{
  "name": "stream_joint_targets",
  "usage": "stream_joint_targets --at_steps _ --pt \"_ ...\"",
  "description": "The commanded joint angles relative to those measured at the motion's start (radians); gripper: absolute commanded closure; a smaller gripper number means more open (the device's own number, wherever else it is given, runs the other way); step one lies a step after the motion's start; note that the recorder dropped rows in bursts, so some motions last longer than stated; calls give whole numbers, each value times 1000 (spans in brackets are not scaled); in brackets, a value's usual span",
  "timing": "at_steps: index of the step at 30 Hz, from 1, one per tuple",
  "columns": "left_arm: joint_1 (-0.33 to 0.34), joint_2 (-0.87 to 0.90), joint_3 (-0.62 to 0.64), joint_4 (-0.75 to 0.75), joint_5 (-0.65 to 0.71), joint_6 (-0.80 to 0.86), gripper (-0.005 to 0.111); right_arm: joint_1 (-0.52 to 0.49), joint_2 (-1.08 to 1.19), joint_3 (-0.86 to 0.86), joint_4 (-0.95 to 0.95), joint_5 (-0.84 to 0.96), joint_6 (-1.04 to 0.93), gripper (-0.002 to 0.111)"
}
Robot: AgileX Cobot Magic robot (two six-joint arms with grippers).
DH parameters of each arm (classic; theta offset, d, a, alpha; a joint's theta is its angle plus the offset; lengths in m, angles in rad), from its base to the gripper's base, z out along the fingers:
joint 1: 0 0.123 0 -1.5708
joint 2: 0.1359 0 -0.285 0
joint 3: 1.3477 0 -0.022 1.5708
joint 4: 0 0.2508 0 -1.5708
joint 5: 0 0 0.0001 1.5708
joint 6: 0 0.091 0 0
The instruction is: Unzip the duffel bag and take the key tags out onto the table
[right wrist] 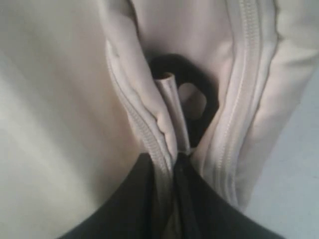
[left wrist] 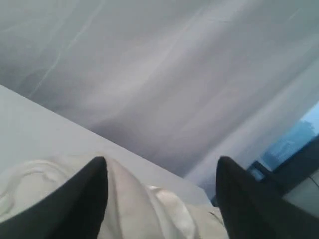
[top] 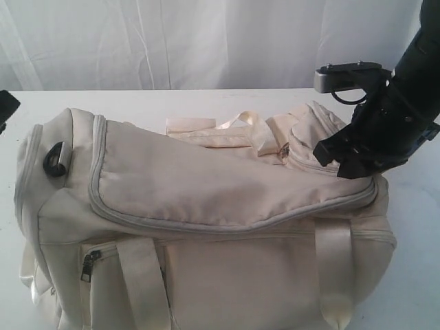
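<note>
The right gripper (right wrist: pixel 175 158) is clenched tight, its two dark fingers pressed together on a fold of the bag's fabric and zipper edge. Zipper tape (right wrist: pixel 239 99) climbs away on either side of that grip, and just beyond it sits a black D-ring (right wrist: pixel 210 85), lying against cream fabric. Seen from the exterior view, that arm comes down from the upper right and lands on the top of the right end of the duffel bag (top: pixel 206 185). The bag itself lies lengthwise on its side across the near part of the table (top: pixel 172 103), well in from the far edge. Its lower part runs out of the picture at the bottom. The long grey zipper line (top: pixel 227 223) curves around the top flap and looks closed along the stretch that shows. A second D-ring (top: pixel 55 159) marks the bag's left end, and a small metal pocket pull (top: pixel 88 265) hangs low on the near face beside a satin handle strap (top: pixel 144 282). Over on the other side, the left gripper (left wrist: pixel 162 162) is released, its black fingers (left wrist: pixel 84 199) spread wide with nothing between them. It hovers above rumpled cream bag fabric, with bare tabletop and the white curtain (left wrist: pixel 164 74) beyond.
</note>
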Motion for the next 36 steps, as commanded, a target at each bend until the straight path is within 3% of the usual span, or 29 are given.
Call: stream_joint_targets --at_steps 1,6,9,13,16,24,32,36 --pt "0 -18 -72 258 -29 -197 41 -4 -15 8 1 28 -14 106" --pt "0 -18 -192 342 -29 -351 41 -4 -26 4 20 -73 -6 85" --pt "-22 -18 -272 373 -29 -395 41 -4 -32 4 32 -115 -6 63" --pt "-134 1 -367 444 197 -434 41 -4 -53 4 46 -182 -5 43" --pt "-242 57 -413 451 314 -438 41 -4 -69 4 46 -282 -5 41" --pt "-487 338 -551 357 398 -438 41 -4 -63 4 44 -604 28 41" --pt "-571 624 -780 304 363 -511 41 -4 17 4 -8 -609 28 41" --pt "-608 718 -875 362 305 -608 41 -4 46 4 -161 -613 81 41"
